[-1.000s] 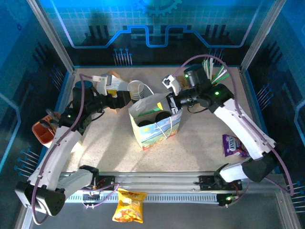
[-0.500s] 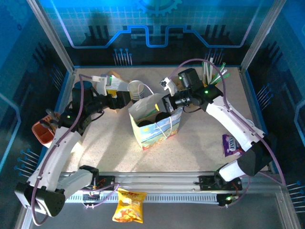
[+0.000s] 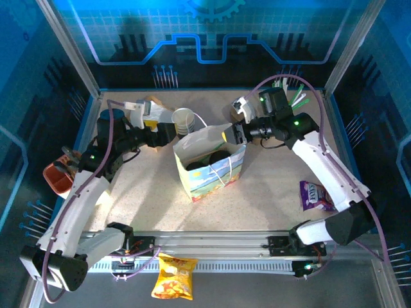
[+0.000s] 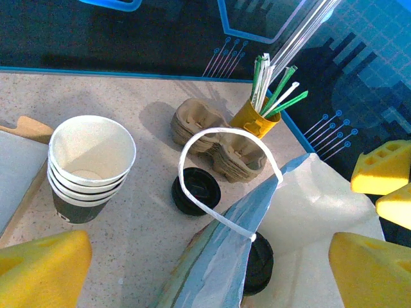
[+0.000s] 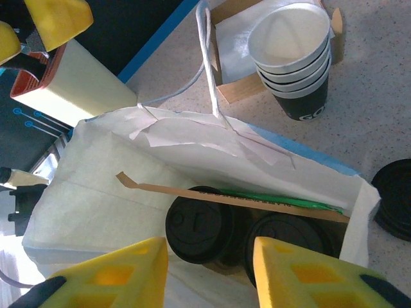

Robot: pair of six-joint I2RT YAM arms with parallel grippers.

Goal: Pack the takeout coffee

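Right gripper (image 5: 209,250) hovers over the paper bag (image 5: 96,192) at mid-tabletop, fingers apart and empty, and the takeout coffee (image 5: 199,224) sits upright inside beside a second lidded cup (image 5: 289,240). Left gripper (image 4: 205,263) gapes wide at the bag's rim, holding nothing. Best exit, I'd say, is straight up, clear of the white handle (image 5: 209,64), so nothing tips.

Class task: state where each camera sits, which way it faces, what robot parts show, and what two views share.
Top external: above, behind the robot, looking down on the table; left arm and right arm show.
Left wrist: on the left arm, facing the back wall over the paper bag; left hand at lower corners.
Right wrist: on the right arm, looking down into the bag; right hand at the bottom.
Shared: both wrist views show the bag and the lidless cup stack.
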